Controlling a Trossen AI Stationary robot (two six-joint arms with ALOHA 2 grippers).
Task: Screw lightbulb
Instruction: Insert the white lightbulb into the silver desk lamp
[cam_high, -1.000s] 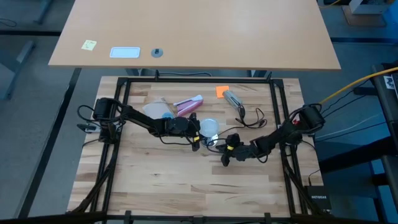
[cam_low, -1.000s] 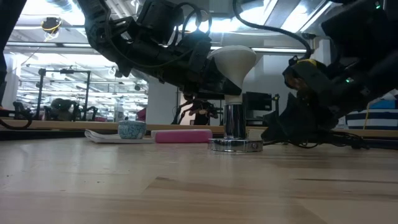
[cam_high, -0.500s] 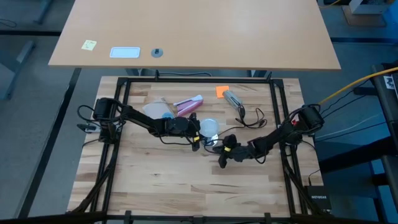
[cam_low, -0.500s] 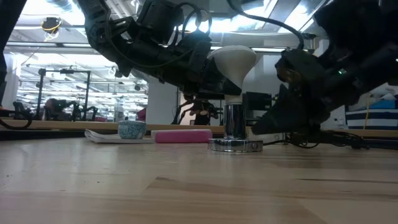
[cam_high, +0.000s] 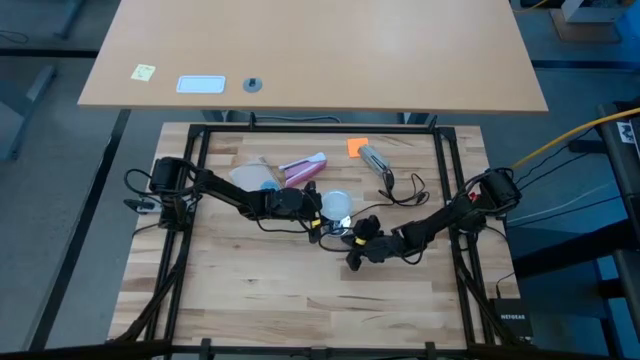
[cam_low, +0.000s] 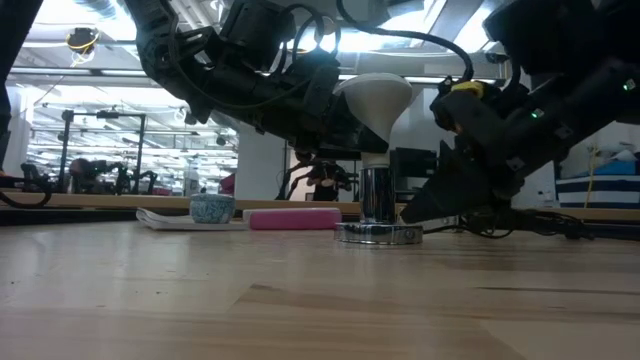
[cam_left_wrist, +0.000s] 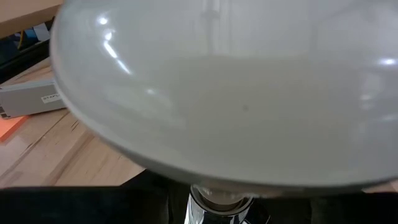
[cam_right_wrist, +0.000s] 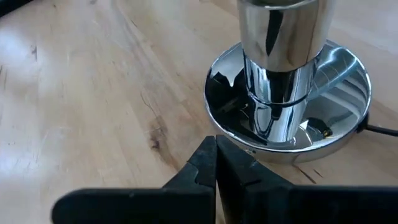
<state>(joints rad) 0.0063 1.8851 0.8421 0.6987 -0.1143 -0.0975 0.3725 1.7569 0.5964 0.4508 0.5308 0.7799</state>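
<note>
The lightbulb (cam_low: 375, 98), a frosted white globe, stands upright with its screw base in the chrome socket (cam_low: 377, 200). The socket stands on its round base (cam_right_wrist: 283, 140) at the middle of the table. My left gripper (cam_low: 345, 135) reaches in from the table's left and is part open around the bulb (cam_high: 337, 203). My right gripper (cam_right_wrist: 216, 149) is shut and slants down from the table's right. Its tips (cam_low: 405, 215) lie low at the rim of the socket's base. My left gripper holds the lightbulb at its tapering neck (cam_low: 362, 128), under the globe, coming nearly level from the table's left. The bulb stands upright, its base in the socket. The bulb fills the wrist view and hides the fingers. My right gripper's shut tips lie against or just short of the base's rim (cam_right_wrist: 231, 144); I cannot tell whether they touch.
A pink-and-white tube (cam_high: 303, 168), a flat white thing and a small blue cup (cam_low: 211, 208) lie behind the left arm. An orange note (cam_high: 357, 147), a grey device (cam_high: 375, 160) and a thin black cord (cam_high: 405, 188) lie at the far right. Bare wood shows in front.
My right gripper, still shut, has moved toward the table's left, closing in on the socket's base with its tips low. The left gripper and the bulb have kept still.
</note>
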